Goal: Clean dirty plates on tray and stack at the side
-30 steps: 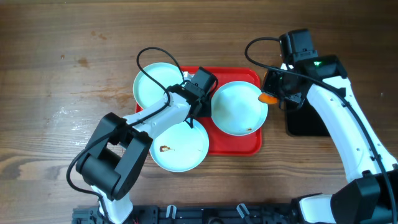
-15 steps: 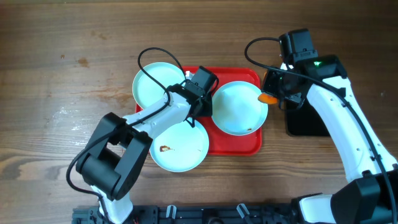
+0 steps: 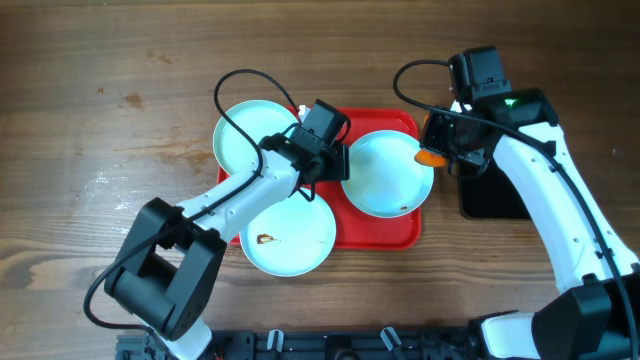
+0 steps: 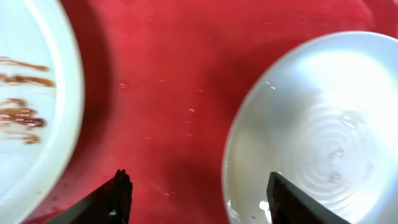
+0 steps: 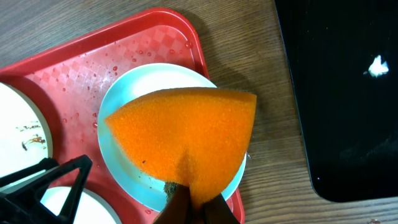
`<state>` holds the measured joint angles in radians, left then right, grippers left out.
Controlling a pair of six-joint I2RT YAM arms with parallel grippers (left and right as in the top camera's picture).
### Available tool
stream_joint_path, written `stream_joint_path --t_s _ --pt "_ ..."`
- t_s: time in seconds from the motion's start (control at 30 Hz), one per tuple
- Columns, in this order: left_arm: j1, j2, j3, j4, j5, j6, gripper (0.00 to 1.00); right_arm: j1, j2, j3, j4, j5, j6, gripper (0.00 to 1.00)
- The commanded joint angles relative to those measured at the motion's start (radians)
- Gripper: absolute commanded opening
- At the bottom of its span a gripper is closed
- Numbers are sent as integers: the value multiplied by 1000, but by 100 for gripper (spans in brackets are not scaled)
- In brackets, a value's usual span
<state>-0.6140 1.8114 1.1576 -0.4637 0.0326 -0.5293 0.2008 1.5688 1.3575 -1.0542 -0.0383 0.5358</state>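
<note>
Three pale plates lie on or partly over the red tray (image 3: 400, 228). One plate (image 3: 245, 135) is at the back left, and a smeared plate (image 3: 290, 240) overhangs the front edge. The third plate (image 3: 385, 175) is on the right. My left gripper (image 3: 328, 170) (image 4: 199, 190) is open low over the tray. One finger (image 4: 118, 196) is above red tray (image 4: 168, 81) and the other (image 4: 283, 199) above the right plate (image 4: 311, 118). A plate with brown streaks (image 4: 31, 106) lies to its left. My right gripper (image 5: 199, 208) is shut on an orange sponge (image 5: 186, 130) (image 3: 430, 157) above the right plate (image 5: 124, 102).
A black tray (image 3: 490, 195) (image 5: 342, 93) lies right of the red tray, under my right arm. Bare wooden table (image 3: 100, 120) stretches to the left and back. The left arm's cable (image 3: 228, 95) loops over the back left plate.
The left arm has swung a little, its elbow moving left and down, and its jaws narrowed and widened again. The right arm and sponge have not moved.
</note>
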Motion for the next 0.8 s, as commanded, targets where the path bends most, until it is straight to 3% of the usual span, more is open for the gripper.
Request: stream_joint_path --t_s 0.0,0.1,0.33,0.4,0.5,0.53,0.63,0.77 --pt "-6 25 21 19 87 5 66 -3 -8 12 6 -16 -13 4" --pt "-20 63 21 39 92 5 61 -3 -8 12 6 -17 -13 4" --pt "-24 162 21 84 136 4 60 -3 -8 12 6 -16 -13 4" --pt "-24 169 21 95 140 4 48 -3 -8 12 6 -17 -13 4" --pt "-24 169 21 115 154 4 11 -3 -8 12 6 -17 -13 4" --pt "-24 169 21 115 154 4 4 -3 -8 12 5 -17 -13 4" --pt "-23 169 21 108 118 -3 4 -3 -8 12 5 -32 -13 4" --pt "-24 169 21 60 -46 -64 4 -3 -8 12 3 -31 -14 4"
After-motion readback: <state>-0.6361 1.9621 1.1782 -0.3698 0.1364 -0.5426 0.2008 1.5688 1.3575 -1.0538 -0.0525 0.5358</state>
